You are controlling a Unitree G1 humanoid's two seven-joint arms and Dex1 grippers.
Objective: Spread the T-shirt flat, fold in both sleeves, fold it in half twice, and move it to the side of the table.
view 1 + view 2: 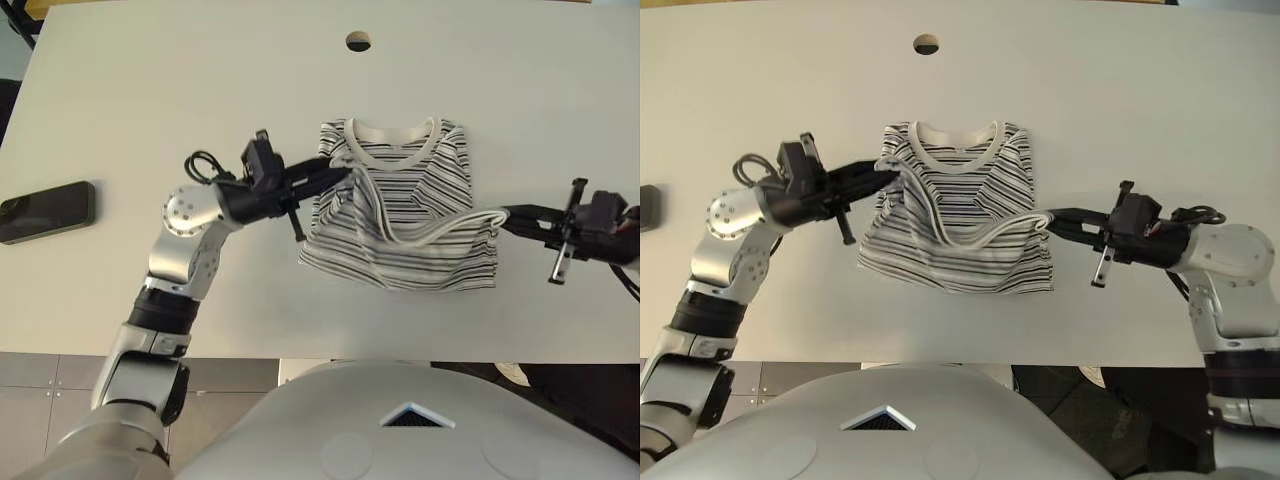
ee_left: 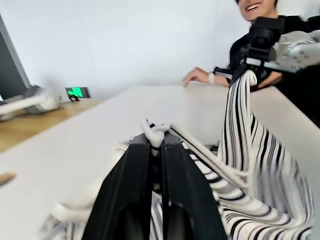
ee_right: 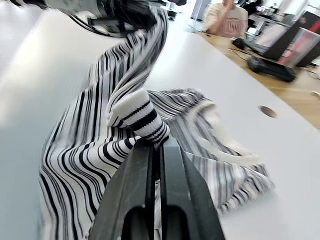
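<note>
**Left end effector** (image 1: 345, 172): fingers closed to a narrow pinch on a bunched white edge of the black-and-white striped cotton T-shirt (image 1: 420, 190), at its left side near the collar.

**Right end effector** (image 1: 1050, 218): fingers likewise closed narrowly, on a small roll of striped cloth at the garment's right side, nearer than the left hold.

**Garment:** it lies at the middle of the flat white tabletop (image 1: 150, 90), collar to the far side. One lifted band of cloth sags in an arc between the two holds, and the rest rests on the surface.

**Surroundings:** a dark rectangular phone (image 1: 45, 210) lies well apart at the left. A round cable hole (image 1: 358, 41) sits far of the collar.

**Hazards, as judged:**
- Both holds take little cloth, so tension along the band could pull an edge free and drop the fold partway.
- The holds are uneven near to far, so a fold carried from them would probably land skewed.
- Only the upper layer appears lifted. Drawing it across may drag the lower layers and undo the tucked sleeves.
- Pulling the arms apart could stretch the T-shirt or slide it toward one side.
</note>
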